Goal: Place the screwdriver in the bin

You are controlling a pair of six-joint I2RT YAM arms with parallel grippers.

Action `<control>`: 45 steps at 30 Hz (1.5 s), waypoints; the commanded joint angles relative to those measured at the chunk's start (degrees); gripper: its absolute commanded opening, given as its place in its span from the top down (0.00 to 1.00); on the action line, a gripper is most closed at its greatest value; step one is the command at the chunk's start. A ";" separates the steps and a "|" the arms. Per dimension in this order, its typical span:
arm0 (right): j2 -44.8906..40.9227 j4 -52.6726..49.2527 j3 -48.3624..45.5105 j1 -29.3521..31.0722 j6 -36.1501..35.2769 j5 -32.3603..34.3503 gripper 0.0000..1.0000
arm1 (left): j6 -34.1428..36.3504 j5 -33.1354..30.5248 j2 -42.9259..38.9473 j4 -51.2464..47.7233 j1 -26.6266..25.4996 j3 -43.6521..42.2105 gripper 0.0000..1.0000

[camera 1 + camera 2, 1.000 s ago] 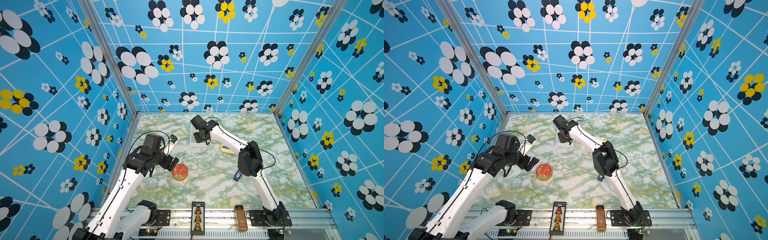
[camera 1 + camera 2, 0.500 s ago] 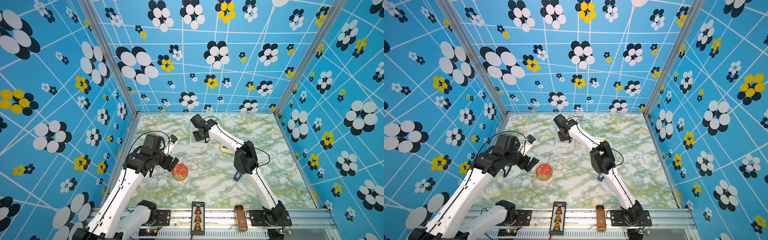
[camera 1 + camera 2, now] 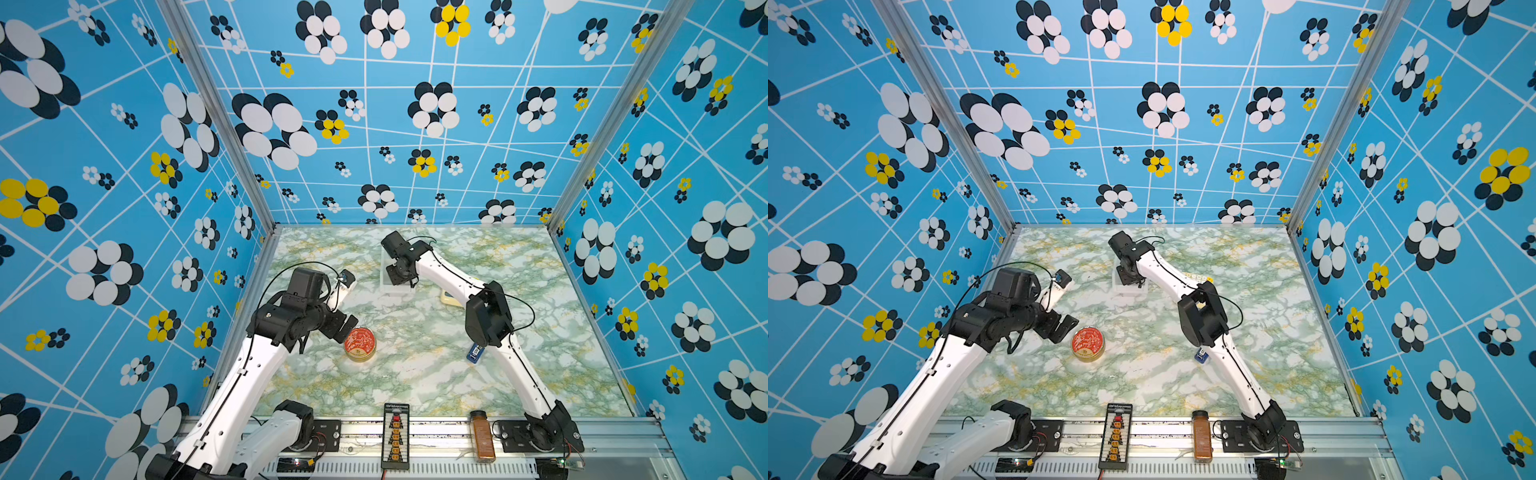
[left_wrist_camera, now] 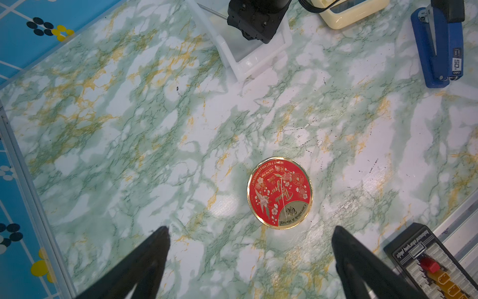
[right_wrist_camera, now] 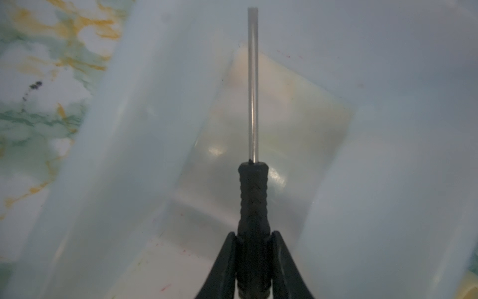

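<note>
Along the metal rail at the near edge of the counter (image 3: 415, 374): one black connector board (image 3: 395, 436) and, to its right, one amber spice bottle (image 3: 482, 437) lying on its side. Both seen whole in both top views; only an end of the board in the left wrist view, and no bottle there.

Further in, left of the middle: one round red tin (image 3: 360, 343), lid on. Just beside and above it, the left jaws, wide apart and holding nothing. In the left wrist view, tin ahead of the two black tips and clear of both.

Right of the middle: one blue stapler (image 3: 475, 353), mostly covered by the right arm (image 3: 444, 270) in both top views, shown far more fully in the left wrist view.

In the far half: one pale yellow calculator (image 3: 448, 298), just right of the bin and partly under the same arm. One bin (image 3: 395, 289), white and translucent, walls upright, about midway between the left and right edges.

Reaching down into the bin, the right jaws, clamped on the black handle of the one screwdriver (image 5: 253, 196). Grey shaft pointing straight out over the bin's floor, within its walls. Screwdriver hidden under the wrist in both top views; only the shaft's end visible in the left wrist view; handle and full shaft in the right wrist view alone. Cannot tell whether touching the floor.
</note>
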 commanded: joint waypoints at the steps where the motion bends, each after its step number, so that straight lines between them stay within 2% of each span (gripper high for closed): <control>1: 1.95 -2.28 2.27 -0.39 -1.02 -0.65 0.74 | -0.13 0.92 0.36 -1.17 -0.56 1.58 0.01; 12: 2.16 -3.55 4.66 -0.40 -0.98 0.10 0.70 | -0.04 0.72 0.71 -1.38 -0.58 2.18 0.01; 19: -2.72 -3.74 5.23 -0.44 -1.18 1.84 0.64 | 0.75 0.84 0.73 -0.82 -0.66 0.55 0.01; 23: -7.78 -3.07 2.82 -0.44 0.30 0.45 0.60 | 0.60 0.35 2.61 -0.32 -0.67 0.50 0.01; 33: -28.89 11.84 -22.69 -0.44 2.78 -1.25 0.53 | -1.33 -0.29 5.21 0.11 -0.63 3.45 0.01; 39: -42.02 23.50 -41.29 -0.48 3.93 -1.33 0.45 | -1.58 -1.03 5.45 0.50 -0.63 3.12 0.01; 45: -51.71 30.85 -56.51 -0.48 4.46 1.25 0.43 | -1.80 -2.00 5.59 0.91 -0.67 2.90 0.01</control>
